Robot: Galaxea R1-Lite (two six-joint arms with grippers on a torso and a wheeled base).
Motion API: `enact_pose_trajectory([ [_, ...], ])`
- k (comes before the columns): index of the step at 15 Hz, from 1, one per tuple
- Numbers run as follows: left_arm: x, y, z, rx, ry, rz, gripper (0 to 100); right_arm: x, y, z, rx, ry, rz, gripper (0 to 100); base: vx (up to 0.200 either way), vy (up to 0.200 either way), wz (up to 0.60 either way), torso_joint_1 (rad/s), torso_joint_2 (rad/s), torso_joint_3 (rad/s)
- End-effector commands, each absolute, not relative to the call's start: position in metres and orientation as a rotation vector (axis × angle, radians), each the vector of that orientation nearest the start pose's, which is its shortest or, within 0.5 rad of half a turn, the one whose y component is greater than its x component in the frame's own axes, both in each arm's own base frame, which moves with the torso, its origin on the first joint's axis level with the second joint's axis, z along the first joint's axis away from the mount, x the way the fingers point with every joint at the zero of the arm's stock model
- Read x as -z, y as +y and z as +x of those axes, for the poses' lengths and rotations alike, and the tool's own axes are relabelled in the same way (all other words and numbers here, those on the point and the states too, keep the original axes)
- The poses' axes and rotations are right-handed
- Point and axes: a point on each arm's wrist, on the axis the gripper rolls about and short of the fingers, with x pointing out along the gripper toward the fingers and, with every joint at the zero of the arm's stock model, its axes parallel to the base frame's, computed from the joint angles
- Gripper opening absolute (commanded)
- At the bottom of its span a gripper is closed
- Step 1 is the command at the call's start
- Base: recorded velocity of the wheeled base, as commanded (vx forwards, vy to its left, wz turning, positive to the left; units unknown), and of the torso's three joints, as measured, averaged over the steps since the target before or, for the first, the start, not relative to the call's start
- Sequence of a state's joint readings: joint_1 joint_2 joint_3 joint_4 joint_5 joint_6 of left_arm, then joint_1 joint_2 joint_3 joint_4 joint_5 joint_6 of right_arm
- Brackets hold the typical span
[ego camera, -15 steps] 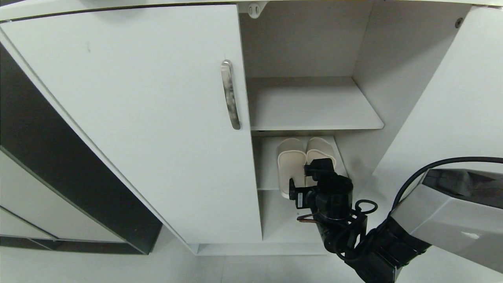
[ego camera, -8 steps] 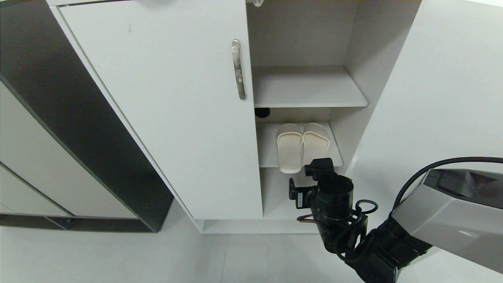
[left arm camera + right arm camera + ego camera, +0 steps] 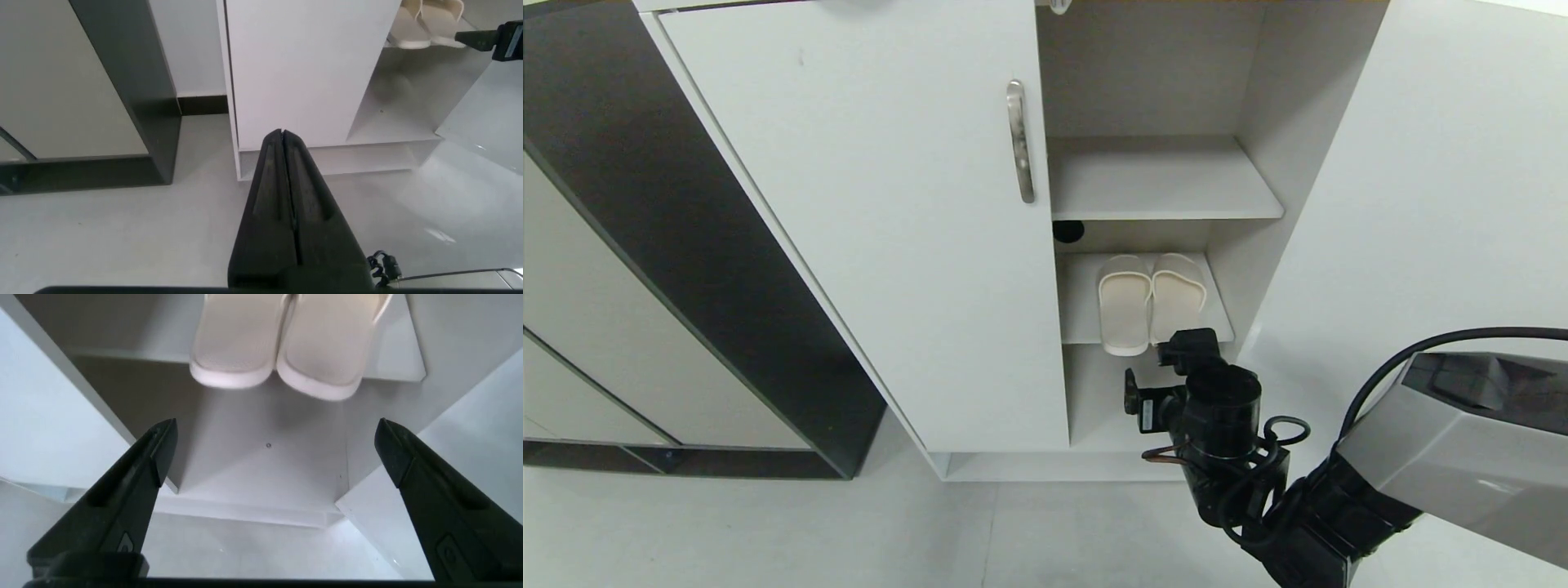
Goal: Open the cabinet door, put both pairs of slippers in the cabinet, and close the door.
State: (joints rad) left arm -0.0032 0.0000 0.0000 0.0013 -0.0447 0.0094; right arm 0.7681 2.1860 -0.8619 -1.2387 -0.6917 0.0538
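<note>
Jaws of your right gripper [image 3: 1160, 369] stand wide apart, empty; the left gripper [image 3: 282, 140] has them pressed together. The slippers [image 3: 1150, 300] rest on the shelf [image 3: 1078, 314] at 12 o'clock. Back straight toward 6, clearing the door [image 3: 1421, 204] at 3.

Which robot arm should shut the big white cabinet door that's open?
Probably the right. The open right gripper hangs before the cream foam slippers, next to the open white cabinet door. The shut left gripper sits farther back, facing the closed white door.
</note>
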Motion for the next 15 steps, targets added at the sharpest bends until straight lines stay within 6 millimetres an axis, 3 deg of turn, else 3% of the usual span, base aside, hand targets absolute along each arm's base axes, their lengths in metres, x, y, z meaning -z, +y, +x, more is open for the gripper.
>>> enact_pose_trajectory([
  [1,-0.0755,-0.0009,-0.0227,0.048,0.001,0.009,0,-0.0846,0.2578,0.2872,-0.076,0.068,-0.006,100,0.0,0.0,0.0,0.0,0.0,0.0],
  [8,-0.0754,-0.0009,-0.0227,0.048,0.003,0.009,0,-0.0831,0.2578,0.2872,-0.076,0.072,-0.009,100,0.0,0.0,0.0,0.0,0.0,0.0],
  [15,-0.0755,-0.0009,-0.0227,0.048,0.001,0.009,0,-0.084,0.2579,0.2873,-0.078,0.07,-0.005,100,0.0,0.0,0.0,0.002,0.0,0.184],
])
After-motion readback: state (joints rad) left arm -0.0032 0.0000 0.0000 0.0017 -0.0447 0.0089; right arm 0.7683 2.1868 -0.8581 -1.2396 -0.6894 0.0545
